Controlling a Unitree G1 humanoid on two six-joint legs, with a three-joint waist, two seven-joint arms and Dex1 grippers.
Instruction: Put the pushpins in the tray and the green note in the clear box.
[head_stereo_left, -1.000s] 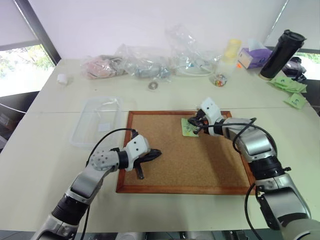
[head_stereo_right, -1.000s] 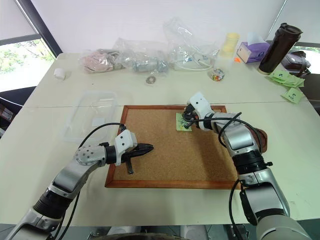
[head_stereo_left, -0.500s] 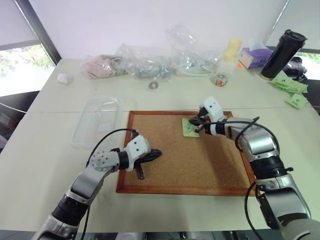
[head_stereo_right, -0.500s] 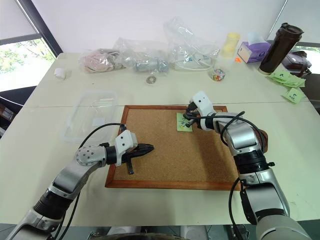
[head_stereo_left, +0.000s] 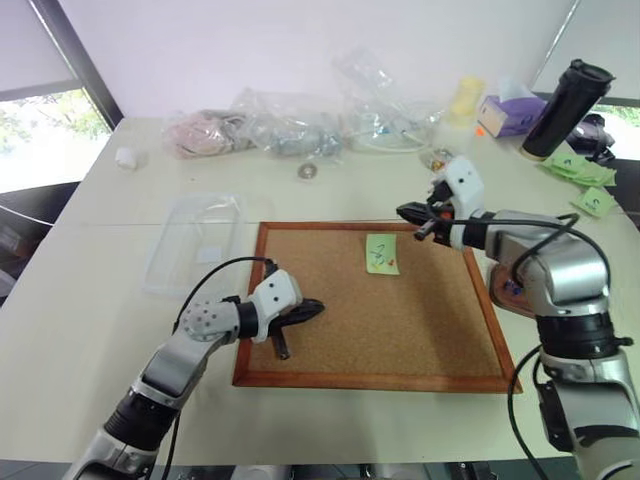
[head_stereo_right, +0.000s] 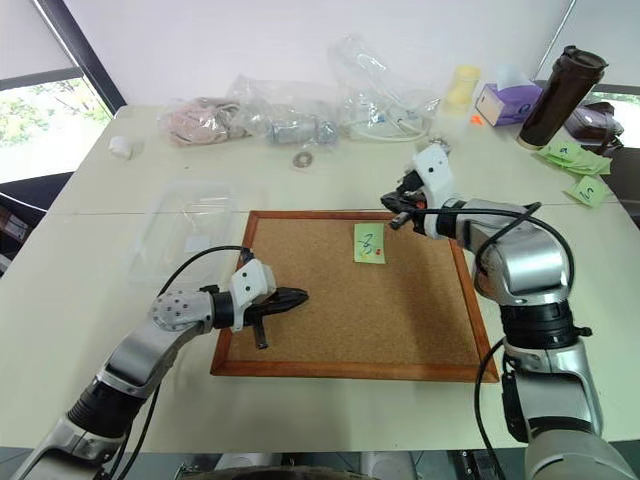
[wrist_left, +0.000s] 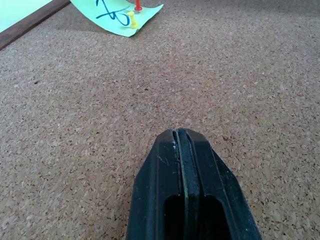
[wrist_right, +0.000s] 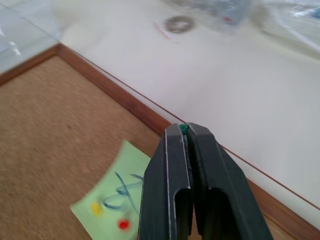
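Right wrist view shows the right gripper (wrist_right: 186, 131) clamped on a green pushpin (wrist_right: 183, 129); carry it level to the tray (head_stereo_left: 506, 291) at right. The green note (head_stereo_left: 380, 253) sits centre frame on the cork board (head_stereo_left: 330, 340), two pins left

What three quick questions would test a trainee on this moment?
1. True or false: the green note lies inside the clear box.
2. Which pins are stuck in the note? A. one red, one yellow. B. two blue. C. none.
3. Fill in: the right gripper, raised beyond the cork board, is ___ on a green pushpin.

Key:
1. False; the note is on the cork board.
2. A: red pushpin, yellow pushpin.
3. shut.
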